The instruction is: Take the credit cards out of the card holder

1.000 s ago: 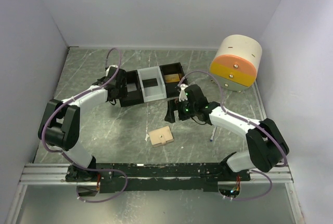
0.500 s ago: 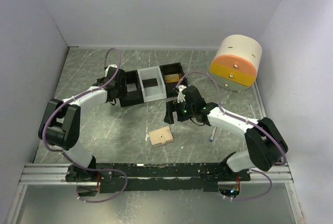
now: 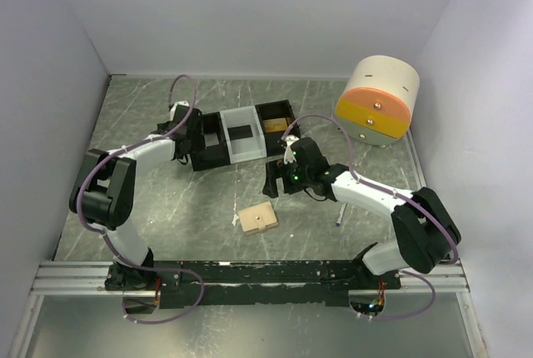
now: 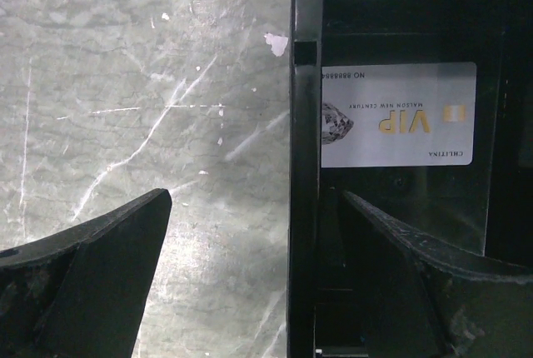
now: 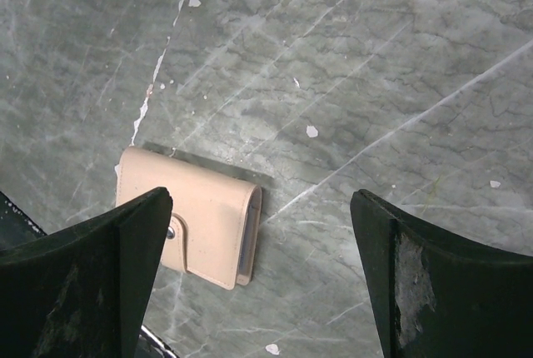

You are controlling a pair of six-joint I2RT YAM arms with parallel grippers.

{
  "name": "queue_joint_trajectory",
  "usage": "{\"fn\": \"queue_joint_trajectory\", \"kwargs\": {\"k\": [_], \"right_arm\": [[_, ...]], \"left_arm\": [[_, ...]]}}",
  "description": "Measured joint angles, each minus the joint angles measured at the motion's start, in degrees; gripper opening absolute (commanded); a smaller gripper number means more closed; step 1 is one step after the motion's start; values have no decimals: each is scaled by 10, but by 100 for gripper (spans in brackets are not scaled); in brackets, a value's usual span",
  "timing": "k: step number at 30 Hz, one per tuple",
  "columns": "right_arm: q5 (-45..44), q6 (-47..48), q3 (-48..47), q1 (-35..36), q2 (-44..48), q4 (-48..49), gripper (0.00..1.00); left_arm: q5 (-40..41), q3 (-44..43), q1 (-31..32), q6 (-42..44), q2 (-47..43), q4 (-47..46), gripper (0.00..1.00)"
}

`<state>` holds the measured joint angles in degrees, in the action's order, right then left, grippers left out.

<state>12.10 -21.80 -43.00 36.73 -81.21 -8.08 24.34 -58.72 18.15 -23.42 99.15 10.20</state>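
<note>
Card holder [image 3: 259, 219] lies flat on the tabletop [image 3: 166, 200], toward the near edge and about midway between the left and right edges. It is folded, with the tab over the snap stud. In the right wrist view a pale sliver shows along its open side; cannot tell whether cards are inside.

Right gripper [image 5: 260, 200] hangs above and just beyond the card holder [image 5: 190, 226], jaws wide apart, nothing in them, no contact.

Left gripper [image 4: 256, 196] is wide open too and empty. Its jaws straddle the side wall of the three-compartment tray [image 4: 304, 166], one finger over bare tabletop, the other inside a black compartment. White VIP card [image 4: 398, 114] lies flat on that compartment's floor. The tray [image 3: 215, 158] sits toward the far edge; the round drawer unit [image 3: 379, 100] stands at the far right corner, well clear.

Judged risks:
- Holder is thin and flush with a smooth tabletop. A finger coming down beside it would likely shove it along, perhaps toward the near edge, rather than get beneath.
- Flap looks fastened. One claw tugging at it unbraced would probably drag or flip the whole holder instead of popping the stud.
- Left finger inside the compartment: any sideways pull before lifting could hook the wall and shift the tray or disturb the card.
- Arms converging on one small object risk knocking fingers together.
</note>
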Motion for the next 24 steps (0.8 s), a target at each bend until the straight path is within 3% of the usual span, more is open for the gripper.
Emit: {"fn": "queue_joint_trajectory", "kwargs": {"k": [11, 24], "right_arm": [[-18, 5, 0, 46, -4, 0, 91], [-82, 15, 3, 87, -22, -22, 88]], "left_arm": [[-3, 78, -46, -2, -64, -17, 94], [0, 49, -22, -2, -39, -36, 94]]}}
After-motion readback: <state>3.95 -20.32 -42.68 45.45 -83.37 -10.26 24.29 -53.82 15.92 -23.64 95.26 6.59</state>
